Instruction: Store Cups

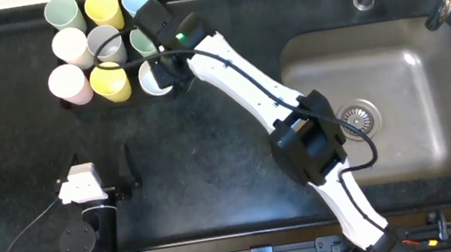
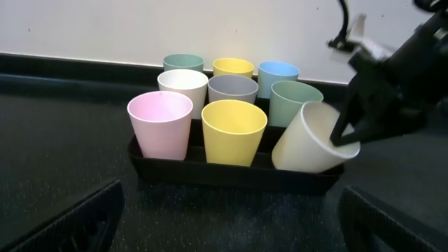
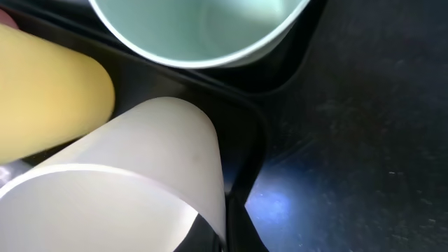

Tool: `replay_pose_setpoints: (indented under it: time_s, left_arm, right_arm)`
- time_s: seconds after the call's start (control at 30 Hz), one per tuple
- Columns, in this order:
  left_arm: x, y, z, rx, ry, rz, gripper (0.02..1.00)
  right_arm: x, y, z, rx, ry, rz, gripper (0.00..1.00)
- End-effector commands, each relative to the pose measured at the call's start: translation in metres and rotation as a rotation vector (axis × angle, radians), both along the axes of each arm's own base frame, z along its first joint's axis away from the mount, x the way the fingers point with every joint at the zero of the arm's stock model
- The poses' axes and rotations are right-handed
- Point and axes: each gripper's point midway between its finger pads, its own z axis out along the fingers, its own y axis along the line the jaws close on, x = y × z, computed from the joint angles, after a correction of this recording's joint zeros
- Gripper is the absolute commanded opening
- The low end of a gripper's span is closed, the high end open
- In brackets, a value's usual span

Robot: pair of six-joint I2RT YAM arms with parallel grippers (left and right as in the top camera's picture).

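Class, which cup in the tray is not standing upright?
The cream cup beside the yellow cup at the corner of the tray: it leans in the right gripper, while the other eight stand upright.

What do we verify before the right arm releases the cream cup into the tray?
1. Right gripper pinches the cream plastic cup by its rim: ok.
2. Cup upright: not ok, it tilts away from its neighbours.
3. Cup base inside the black plastic tray, at the corner slot: ok; seated flat: not ok.
4. Neighbouring yellow cup and pale green cup upright: ok.
5. Left gripper clear of the tray: ok.
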Motion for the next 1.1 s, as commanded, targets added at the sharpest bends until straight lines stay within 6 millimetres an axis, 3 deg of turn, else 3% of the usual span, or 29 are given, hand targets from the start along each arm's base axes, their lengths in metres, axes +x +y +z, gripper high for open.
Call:
replay_pose_setpoints:
  time_s: [0.03,0.17,0.5,0.6,0.67,0.83,0.9,0.93,0.97,1.1]
  left_arm:
    - [0.000,-0.001,0.001,0.022,-0.006,-0.002,1.000]
    - [0.000,-0.001,0.001,0.022,-0.006,-0.002,1.000]
    - [0.000,-0.001,0.001,0.022,-0.006,-0.002,1.000]
    - [0.000,-0.001,0.001,0.022,-0.006,-0.002,1.000]
    - [0.000,-0.001,0.001,0.022,-0.006,-0.002,1.000]
    - [0.000,-0.001,0.001,0.022,-0.006,-0.002,1.000]
    - [0.000,-0.001,0.001,0.022,-0.006,-0.002,1.000]
    - [0.000,-0.001,0.001,0.022,-0.006,-0.002,1.000]
    - [0.000,-0.001,0.001,0.021,-0.006,-0.002,1.000]
    - [0.000,-0.001,0.001,0.022,-0.006,-0.002,1.000]
  right_arm:
    - [0.008,0.003,0.003,-0.008,-0.034,-0.008,0.042]
    - [0.007,0.003,0.002,-0.009,-0.032,-0.007,0.077]
    - [0.006,0.005,0.004,-0.004,-0.038,-0.002,0.395]
    - [0.007,0.006,0.016,0.007,-0.058,0.008,0.492]
    - [0.008,0.006,0.035,0.026,-0.097,0.031,0.612]
    - [0.016,-0.007,0.105,0.096,-0.227,0.048,0.739]
    - [0.018,-0.021,0.136,0.117,-0.276,0.043,0.838]
    - [0.018,-0.030,0.151,0.121,-0.301,0.046,0.950]
    - [0.017,-0.038,0.162,0.119,-0.323,0.054,0.998]
    - [0.011,-0.086,0.198,0.098,-0.416,0.073,0.996]
